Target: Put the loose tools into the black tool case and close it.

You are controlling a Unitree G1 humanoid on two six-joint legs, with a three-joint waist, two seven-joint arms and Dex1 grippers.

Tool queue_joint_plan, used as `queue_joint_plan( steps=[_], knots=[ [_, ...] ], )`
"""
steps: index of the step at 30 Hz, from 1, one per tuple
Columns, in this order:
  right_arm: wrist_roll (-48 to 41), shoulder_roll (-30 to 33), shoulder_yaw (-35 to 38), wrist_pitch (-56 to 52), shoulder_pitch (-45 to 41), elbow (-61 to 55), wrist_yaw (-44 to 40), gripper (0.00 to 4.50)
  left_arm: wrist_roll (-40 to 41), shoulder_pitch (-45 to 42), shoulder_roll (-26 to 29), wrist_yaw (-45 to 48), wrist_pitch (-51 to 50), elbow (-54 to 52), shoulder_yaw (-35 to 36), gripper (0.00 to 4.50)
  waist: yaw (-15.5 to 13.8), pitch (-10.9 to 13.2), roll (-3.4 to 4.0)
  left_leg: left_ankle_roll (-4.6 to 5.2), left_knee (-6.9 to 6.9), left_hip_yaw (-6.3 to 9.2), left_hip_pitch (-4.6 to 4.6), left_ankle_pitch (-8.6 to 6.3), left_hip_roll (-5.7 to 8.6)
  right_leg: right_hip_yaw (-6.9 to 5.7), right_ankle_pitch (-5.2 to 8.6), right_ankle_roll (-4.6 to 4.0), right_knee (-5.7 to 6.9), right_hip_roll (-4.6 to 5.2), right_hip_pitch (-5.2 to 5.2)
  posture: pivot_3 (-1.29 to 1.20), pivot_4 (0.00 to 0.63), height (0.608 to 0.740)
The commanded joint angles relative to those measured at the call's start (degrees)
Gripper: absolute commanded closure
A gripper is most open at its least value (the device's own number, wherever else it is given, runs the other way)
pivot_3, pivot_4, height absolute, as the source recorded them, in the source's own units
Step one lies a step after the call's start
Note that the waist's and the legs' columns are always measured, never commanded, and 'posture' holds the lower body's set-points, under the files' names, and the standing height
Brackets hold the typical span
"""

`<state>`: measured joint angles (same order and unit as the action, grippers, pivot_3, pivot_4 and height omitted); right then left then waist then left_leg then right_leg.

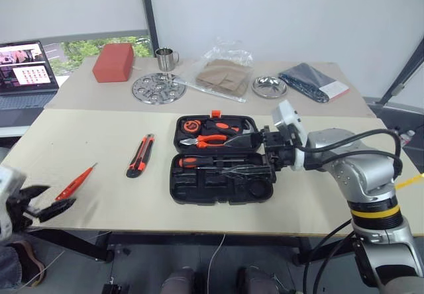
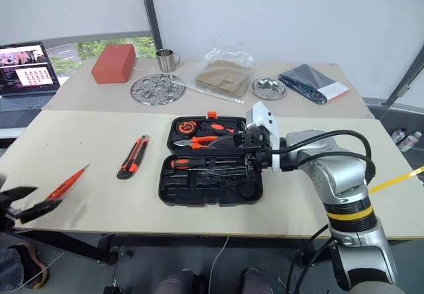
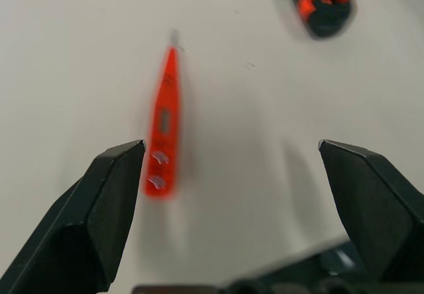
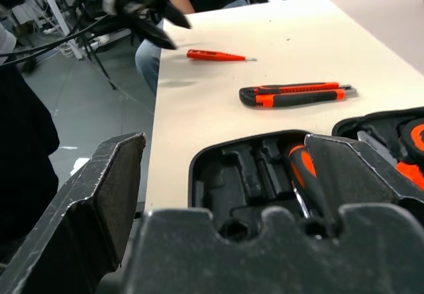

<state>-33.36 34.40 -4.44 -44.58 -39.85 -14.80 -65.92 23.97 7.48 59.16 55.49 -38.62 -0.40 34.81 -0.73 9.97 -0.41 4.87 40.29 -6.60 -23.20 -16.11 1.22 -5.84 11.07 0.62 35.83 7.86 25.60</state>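
Two pale beige tables [image 1: 99,195] stand end to end before a white wall, a dark post rising behind them. On the near one the black tool case [image 1: 222,168] lies open, pliers [image 1: 215,139] and a screwdriver [image 1: 199,162] seated in its recesses. The utility knife [image 1: 141,155] lies loose on the tabletop left of the case, apart from it. The slim red-orange screwdriver [image 1: 76,182] lies farther left, near the table's edge. The left gripper [image 1: 41,204] hangs just beside it, fingers spread wide, empty. The right gripper [image 2: 246,153] is at the case's right side, jaws released, nothing in them. The far table carries a red box [image 1: 113,62], a steel mug [image 1: 166,59], a perforated metal disc [image 1: 158,87], a small steel bowl [image 1: 268,86], a clear bag with brown paper [image 1: 225,72] and a dark flat packet [image 1: 311,82]. A laptop [image 1: 25,72] sits at far left.
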Motion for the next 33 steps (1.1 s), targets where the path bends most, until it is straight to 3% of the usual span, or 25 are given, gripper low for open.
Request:
queue_joint_plan(
  steps=[1, 6, 10, 14, 18, 21, 26, 33],
  knots=[
    [-1.7, 0.9, 1.4, 0.7, -0.1, -3.3, 0.7, 0.02, -4.8, -7.2, 3.5, 1.1, 2.4, 10.2, -9.4, 0.00, 0.3, 0.0, -0.04, 0.00, -0.07, -0.07, -0.05, 0.00, 0.05, -0.03, -0.03, 0.00, 0.11, -0.18, -0.10, 0.00, 0.150, 0.734],
    [-2.4, 2.2, 2.4, 0.2, 1.8, -5.5, 2.6, 0.02, -10.5, -15.3, 5.4, 2.6, 4.2, 21.7, -19.9, 0.00, 1.1, -0.1, -0.11, 0.00, -0.38, -0.31, -0.11, 0.04, -0.06, -0.23, -0.02, -0.02, 0.06, -0.44, 0.05, 0.00, 0.150, 0.734],
    [-3.2, 3.5, 3.2, 0.0, 3.7, -7.3, 3.9, 0.00, -11.3, -19.7, 4.9, 4.4, 4.1, 26.0, -23.6, 1.06, 1.3, -0.1, -0.07, -0.04, -0.46, -0.42, 0.00, 0.06, -0.08, -0.24, 0.06, -0.01, 0.00, -0.40, 0.03, 0.00, 0.150, 0.734],
    [-6.3, 5.2, 5.4, -2.2, 6.1, -9.9, 4.9, 0.00, -10.9, -22.9, 4.3, 5.8, 3.9, 26.7, -24.5, 2.48, 1.3, -0.1, -0.07, -0.07, -0.44, -0.46, 0.09, 0.07, -0.12, -0.21, 0.07, 0.00, 0.02, -0.28, -0.02, 0.00, 0.150, 0.734],
    [-10.4, 8.5, 8.4, -5.2, 9.8, -13.2, 5.4, 0.00, -7.2, -32.3, 4.7, 7.2, -0.6, 20.4, -24.1, 4.01, 0.6, 0.0, -0.25, -0.07, -0.33, -0.37, 0.00, 0.07, -0.10, -0.28, 0.02, -0.03, 0.07, 0.03, -0.01, 0.00, 0.150, 0.734],
    [-13.0, 10.1, 11.1, -6.9, 12.6, -15.6, 7.2, 0.00, -4.4, -38.7, 5.9, 12.4, -4.0, 11.4, -27.4, 4.13, 0.0, 0.0, -0.77, -0.06, -0.04, -0.18, -0.36, 0.07, -0.12, -0.57, -0.01, -0.06, 0.13, 0.03, 0.13, 0.00, 0.150, 0.734],
    [-15.0, 11.4, 14.5, -7.4, 16.4, -18.0, 11.1, 0.00, -1.6, -46.5, 5.1, 19.7, -5.7, 2.3, -34.1, 4.13, 0.4, 0.0, -0.78, 0.04, 0.07, -0.18, -0.38, 0.12, 0.02, -0.66, -0.05, 0.03, -0.02, 0.01, -0.06, 0.00, 0.150, 0.734],
    [-15.6, 12.0, 17.1, -6.7, 21.2, -20.8, 16.4, 0.00, -4.0, -54.5, -6.6, 23.8, -2.5, -2.1, -48.4, 4.13, 0.0, 0.0, -0.77, 0.33, 0.09, -0.13, -0.05, 0.28, -0.15, -0.67, 0.11, 0.10, -0.04, -0.36, -0.47, 0.00, 0.150, 0.734]
  ],
)
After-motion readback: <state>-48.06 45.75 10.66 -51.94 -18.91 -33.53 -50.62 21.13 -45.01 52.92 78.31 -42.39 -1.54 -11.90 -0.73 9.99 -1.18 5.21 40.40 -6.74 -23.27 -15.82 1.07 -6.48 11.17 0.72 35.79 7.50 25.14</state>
